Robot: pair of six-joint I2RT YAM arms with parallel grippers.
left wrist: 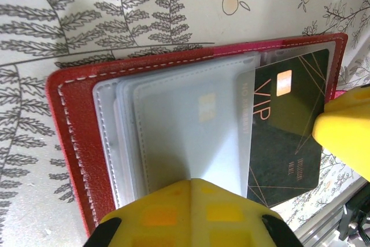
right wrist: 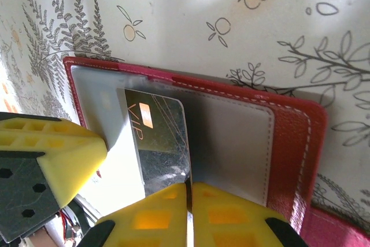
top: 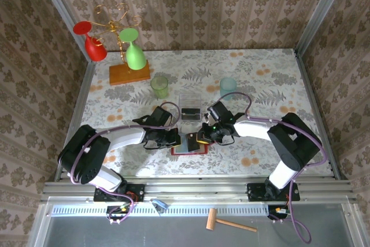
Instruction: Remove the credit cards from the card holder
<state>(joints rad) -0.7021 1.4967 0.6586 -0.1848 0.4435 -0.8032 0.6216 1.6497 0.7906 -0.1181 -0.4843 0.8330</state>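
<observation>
The red card holder [top: 189,153] lies open and flat on the floral tabletop [top: 260,79], near its front edge, between the two grippers; its grey clear-plastic pockets [left wrist: 191,120] fan out over the stitched red cover. The left gripper [left wrist: 193,188] is closed, its yellow fingers together with their tips down on the stacked pockets at the holder's left half; whether a pocket leaf is pinched between them I cannot tell. The right gripper [right wrist: 189,189] is closed as well, fingers pressed to a thin slit; the lower corner of a dark credit card marked VIP [right wrist: 162,143] meets that slit and looks nipped there. That card sits tilted on the holder's right page, its upper part against the clear pocket, its lower corner jutting past the holder's edge; a paler card [left wrist: 199,125] shows faintly through the left pockets. Behind the holder stands a clear plastic box [top: 189,105]; a green cup [top: 159,87] and a pale blue cup [top: 228,88] stand further back, well apart.
</observation>
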